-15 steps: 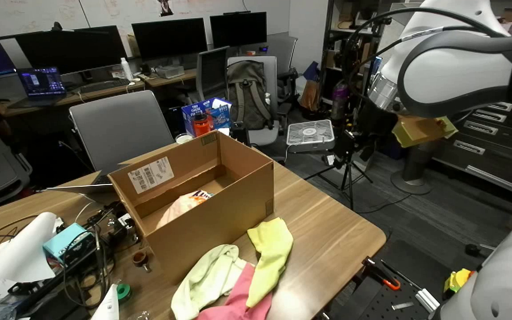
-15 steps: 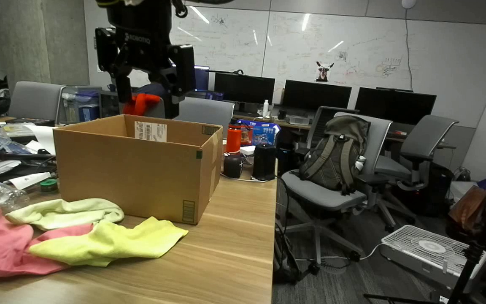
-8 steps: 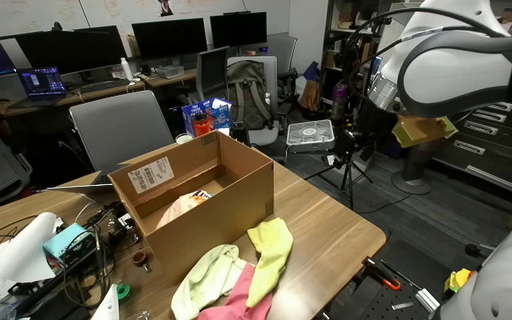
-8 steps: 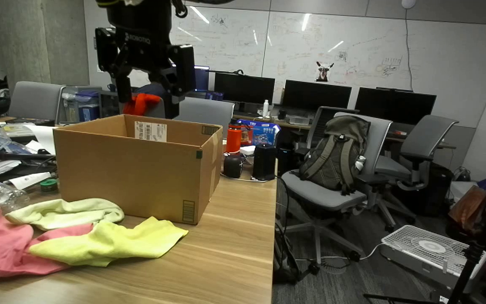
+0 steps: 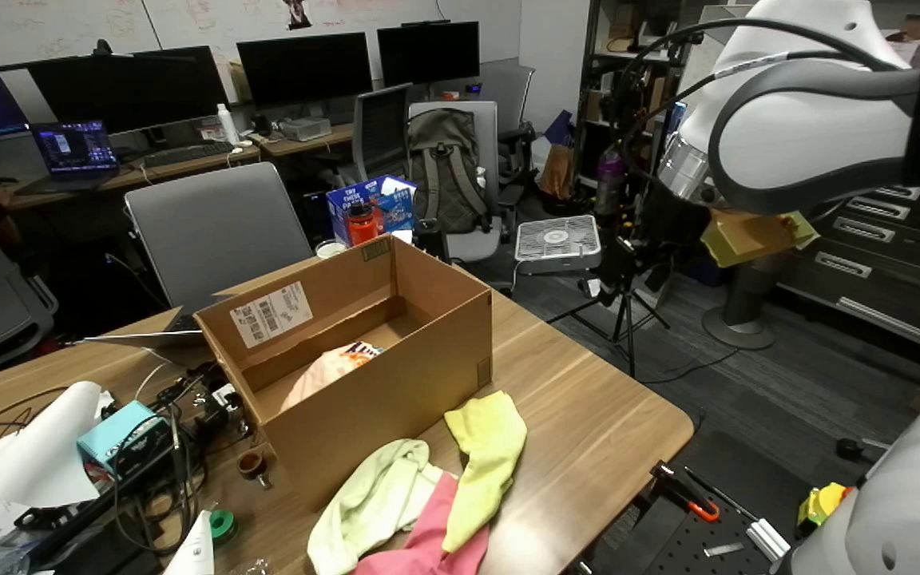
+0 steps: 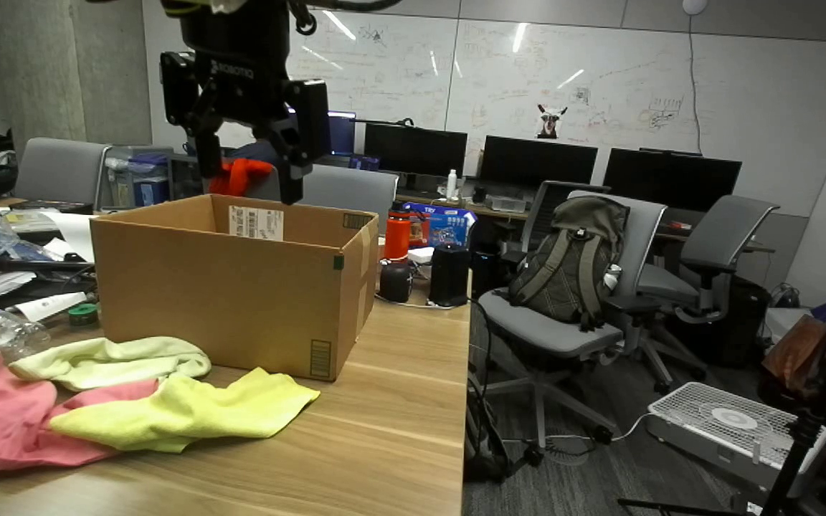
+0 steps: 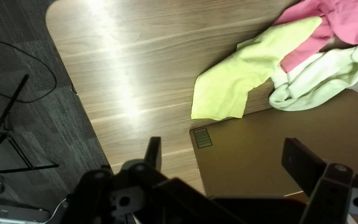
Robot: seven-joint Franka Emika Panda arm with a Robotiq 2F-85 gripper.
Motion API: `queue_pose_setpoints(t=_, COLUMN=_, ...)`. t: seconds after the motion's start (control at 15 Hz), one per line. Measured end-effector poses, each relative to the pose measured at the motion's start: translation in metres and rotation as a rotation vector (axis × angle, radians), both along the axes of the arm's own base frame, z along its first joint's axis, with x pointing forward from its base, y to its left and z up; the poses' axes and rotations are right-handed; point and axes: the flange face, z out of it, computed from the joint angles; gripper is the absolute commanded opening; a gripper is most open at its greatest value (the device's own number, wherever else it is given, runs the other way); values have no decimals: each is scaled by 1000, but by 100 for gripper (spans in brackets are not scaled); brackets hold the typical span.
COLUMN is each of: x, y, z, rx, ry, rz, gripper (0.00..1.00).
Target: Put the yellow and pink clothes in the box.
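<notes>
The yellow cloth [image 5: 485,463] lies crumpled on the table in front of the cardboard box, partly over the pink cloth [image 6: 4,423]. In the wrist view, the yellow cloth [image 7: 238,77] reaches almost to the box's corner, and the pink cloth [image 7: 350,21] runs out at the upper right. Brown and open-topped, the box [image 6: 219,294] shows a white label on its inner wall. My gripper [image 6: 250,175] hangs high, pointing down, its fingers wide apart and nothing between them. In the wrist view, the gripper [image 7: 224,151] spans the table and a wall of the box [image 7: 253,161].
A pale lime-green cloth [image 5: 376,495] touches the pink one beside the box. Inside the box rests a pale printed bundle [image 5: 332,371]. Cables, papers and a teal box [image 5: 120,431] clutter one side of the table. A red bottle [image 6: 397,235] stands beyond the box.
The arm and gripper have shifted very slightly, sinking a little in an exterior view. The cloths and the box stay where they were.
</notes>
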Motion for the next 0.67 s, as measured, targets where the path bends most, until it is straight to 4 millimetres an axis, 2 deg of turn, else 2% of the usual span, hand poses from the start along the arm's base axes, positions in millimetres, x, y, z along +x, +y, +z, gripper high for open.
queue_pose_setpoints(t=0.4, x=4, y=7, z=-5, rx=-16, ry=20, rz=19, gripper=100)
queue_pose_setpoints(t=0.67, x=11, y=22, z=-15, rx=-35, ry=55, rz=69, gripper=100)
